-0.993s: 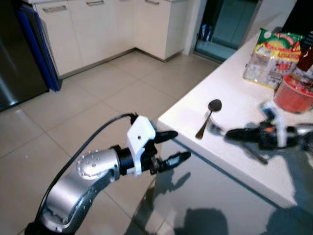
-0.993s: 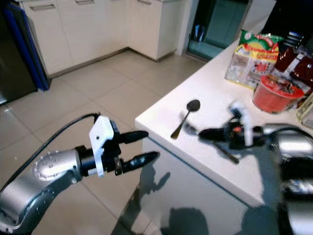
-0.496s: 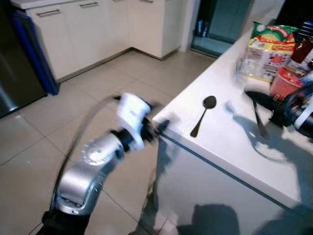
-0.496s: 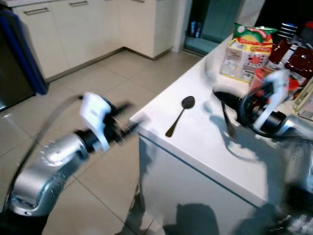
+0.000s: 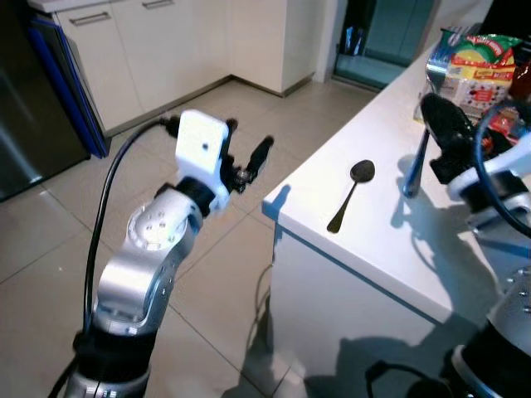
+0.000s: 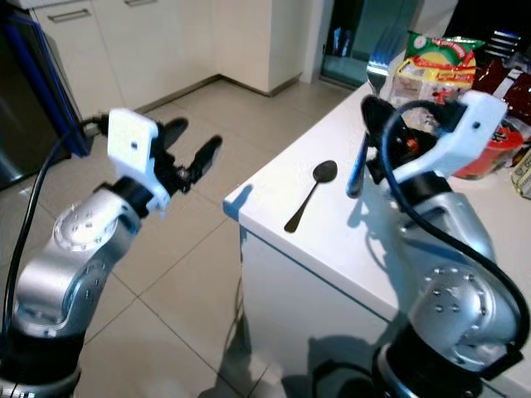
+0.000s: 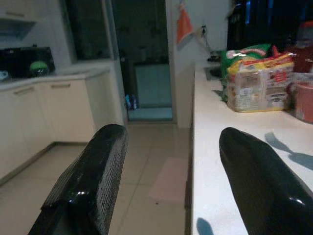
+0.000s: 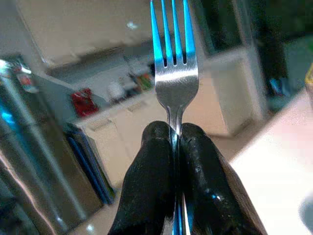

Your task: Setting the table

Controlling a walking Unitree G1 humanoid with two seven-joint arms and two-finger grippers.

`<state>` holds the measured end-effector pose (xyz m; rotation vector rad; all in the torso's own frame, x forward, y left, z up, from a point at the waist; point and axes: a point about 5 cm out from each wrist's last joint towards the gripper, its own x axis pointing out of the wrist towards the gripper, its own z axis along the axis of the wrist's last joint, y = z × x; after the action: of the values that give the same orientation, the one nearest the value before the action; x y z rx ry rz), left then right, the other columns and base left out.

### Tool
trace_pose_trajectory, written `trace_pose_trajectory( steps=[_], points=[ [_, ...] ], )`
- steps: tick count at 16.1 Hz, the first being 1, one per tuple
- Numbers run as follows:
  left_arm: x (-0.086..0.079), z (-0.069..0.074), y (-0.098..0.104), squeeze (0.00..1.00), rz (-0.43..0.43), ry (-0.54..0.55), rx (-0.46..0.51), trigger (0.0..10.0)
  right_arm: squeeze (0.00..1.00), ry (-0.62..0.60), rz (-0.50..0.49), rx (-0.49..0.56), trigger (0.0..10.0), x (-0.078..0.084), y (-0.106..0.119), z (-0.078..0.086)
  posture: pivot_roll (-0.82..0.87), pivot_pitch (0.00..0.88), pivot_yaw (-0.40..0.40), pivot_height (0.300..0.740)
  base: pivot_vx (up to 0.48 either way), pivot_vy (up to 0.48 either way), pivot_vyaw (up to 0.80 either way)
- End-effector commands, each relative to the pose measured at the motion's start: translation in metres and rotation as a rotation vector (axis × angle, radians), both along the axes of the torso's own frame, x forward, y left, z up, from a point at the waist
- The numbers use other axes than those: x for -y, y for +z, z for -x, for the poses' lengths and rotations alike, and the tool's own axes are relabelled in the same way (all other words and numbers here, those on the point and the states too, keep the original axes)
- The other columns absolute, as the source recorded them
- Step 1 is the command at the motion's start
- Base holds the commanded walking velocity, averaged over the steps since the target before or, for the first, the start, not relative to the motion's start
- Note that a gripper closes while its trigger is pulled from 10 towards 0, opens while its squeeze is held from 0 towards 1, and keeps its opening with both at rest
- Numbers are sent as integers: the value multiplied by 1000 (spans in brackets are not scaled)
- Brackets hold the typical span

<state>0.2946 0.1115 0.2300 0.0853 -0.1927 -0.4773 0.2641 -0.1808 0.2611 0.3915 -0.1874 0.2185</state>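
Observation:
My right gripper point(image 5: 440, 124) is shut on a silver fork point(image 8: 173, 63), held upright above the white counter point(image 5: 373, 240), tines up and handle end pointing down towards the top. The fork point(image 6: 377, 62) stands to the right of a dark spoon point(image 5: 353, 195), which lies flat near the counter's corner. In the right wrist view both black fingers point(image 8: 151, 176) pinch the fork's neck. My left gripper point(image 5: 249, 145) is open and raised in the air left of the counter corner, with nothing between its fingers point(image 7: 93, 181).
A packet of noodles point(image 5: 481, 70) and a red bowl point(image 6: 489, 157) sit at the counter's far end. White cabinets point(image 5: 166, 41) and a dark fridge point(image 5: 25, 99) line the far side of the tiled floor point(image 5: 50, 249).
My right gripper has lifted the fork off the counter and turned it upright. The left arm has swung up and its fingers now point away from me. The spoon has stayed put.

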Motion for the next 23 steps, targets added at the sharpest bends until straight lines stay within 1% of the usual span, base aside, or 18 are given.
trace_pose_trajectory(
  steps=[1, 2, 3, 5, 8, 9, 11, 12, 13, 14, 15, 16, 18, 19, 21, 23],
  points=[
    [-7, -2, 0, 0, 10, 43, -23, 10000, 0, -14, 24, -46, 10000, -5, -5, 1, -67, 0, -8, 740, -300, 0, 0],
    [-11, 0, -2, 0, 26, 64, -38, 10000, 0, -29, 48, -69, 10000, -12, -8, 4, -68, 0, -2, 740, -300, 0, 0],
    [-13, 1, -5, 0, 5, 71, -51, 10000, 0, -53, 71, -84, 10000, -14, -13, 6, -70, 0, 0, 740, -296, 0, 0],
    [-11, 3, -6, 0, -9, 62, -58, 10000, 0, -76, 80, -110, 10000, -16, -22, 7, -67, 0, 7, 740, -298, 0, 0],
    [-11, 6, -8, 0, -20, 59, -76, 10000, 0, -64, 101, -143, 10000, -24, -33, 12, -55, 0, 11, 740, -298, 0, 0],
    [-12, 3, -9, 0, -28, 63, -83, 10000, 0, -59, 93, -150, 10000, -27, -34, 9, -50, 0, 14, 740, -296, 0, 0],
    [-14, 5, -10, 0, -33, 67, -80, 10000, 0, -64, 90, -142, 10000, -27, -37, 10, -37, 0, 15, 740, -262, 0, 0],
    [-14, 2, -8, 0, -25, 73, -76, 10000, 0, -72, 89, -133, 10000, -26, -36, 5, -31, 0, 6, 740, -244, 0, 0],
    [-14, -3, -8, 0, -21, 82, -70, 10000, 0, -75, 139, -126, 10000, -27, -38, 0, -29, 0, 3, 740, -244, 0, 0],
    [-14, -5, -8, 0, -13, 83, -72, 10000, 0, -76, 184, -132, 10000, -27, -40, -3, -31, 0, 0, 740, -244, 0, 0],
    [-13, -8, -14, 0, -11, 85, -82, 10000, 0, -83, 219, -156, 10000, -25, -48, -5, -31, 0, -5, 740, -244, 0, 0],
    [-13, -8, -23, 0, -18, 91, -98, 10000, 0, -106, 216, -193, 10000, -20, -58, -4, -29, 0, -7, 740, -244, 0, 0],
    [-11, -10, -25, 0, 8, 105, -110, 10000, 0, -130, 207, -226, 10000, -16, -65, -3, -30, 0, -13, 740, 0, 0, 0],
    [-12, -14, -28, 0, 22, 129, -114, 10000, 0, -149, 207, -245, 10000, -14, -69, -7, -34, 0, -32, 740, 0, 0, -800],
    [-14, -18, -33, 0, 16, 168, -121, 10000, 0, -168, 213, -257, 10000, -14, -72, -12, -30, 0, -36, 740, 0, 0, -800],
    [-18, -19, -37, 0, 21, 209, -119, 10000, 0, -183, 243, -257, 10000, -13, -75, -20, -8, 0, -64, 740, 0, 0, -800]
  ],
)
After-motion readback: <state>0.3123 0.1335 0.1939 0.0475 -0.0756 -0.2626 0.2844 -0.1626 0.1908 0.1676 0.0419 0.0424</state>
